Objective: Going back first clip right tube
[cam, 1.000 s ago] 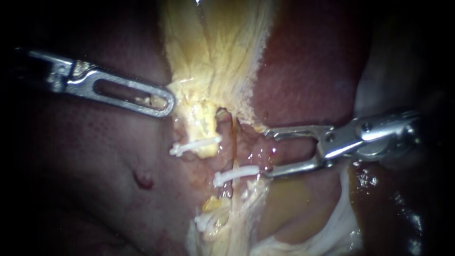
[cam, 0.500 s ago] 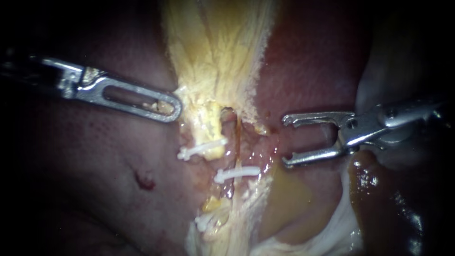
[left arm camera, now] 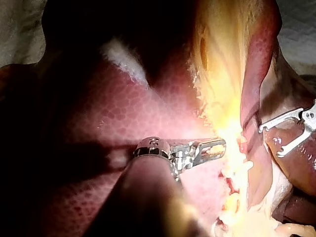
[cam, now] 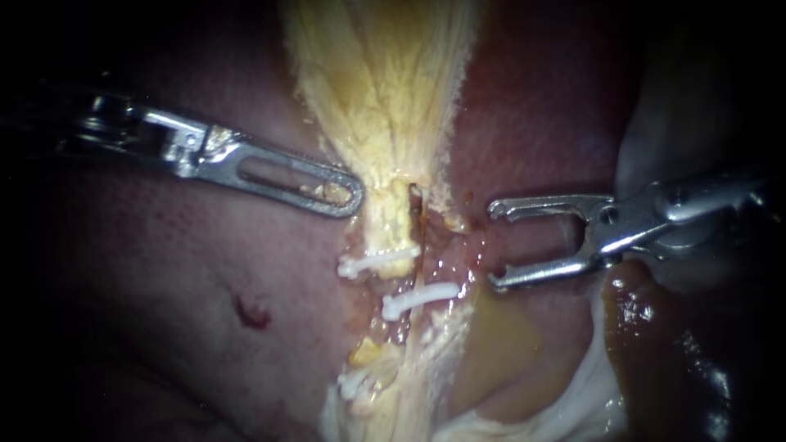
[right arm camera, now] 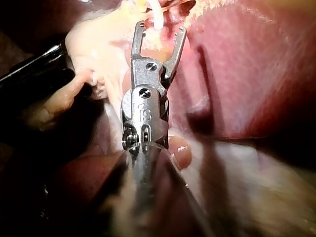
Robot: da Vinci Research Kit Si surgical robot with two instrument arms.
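My left instrument (cam: 348,196) has its slotted jaws shut on the edge of the yellow tissue (cam: 385,106), just above the tubes. Two white clips cross the tubes: the upper clip (cam: 378,262) on the yellow left tube (cam: 393,221), the lower clip (cam: 419,299) on the thin brown right tube (cam: 412,274). My right instrument (cam: 495,245) stands to the right of the clips, jaws open and empty, clear of the tissue. In the right wrist view its open jaws (right arm camera: 160,29) point at a white clip (right arm camera: 158,17). The left wrist view shows my left instrument (left arm camera: 215,147) at the yellow tissue.
Dark red liver (cam: 164,270) lies on both sides of the yellow strand. A third white clip (cam: 360,383) sits lower on the strand. Pale membrane (cam: 581,393) and glistening brown tissue (cam: 671,344) lie below my right instrument. A small red spot (cam: 250,311) marks the liver.
My left instrument has moved right, carrying the yellow tissue and both clips with it. My right instrument drew back right from the lower clip a second ago and has since held still.
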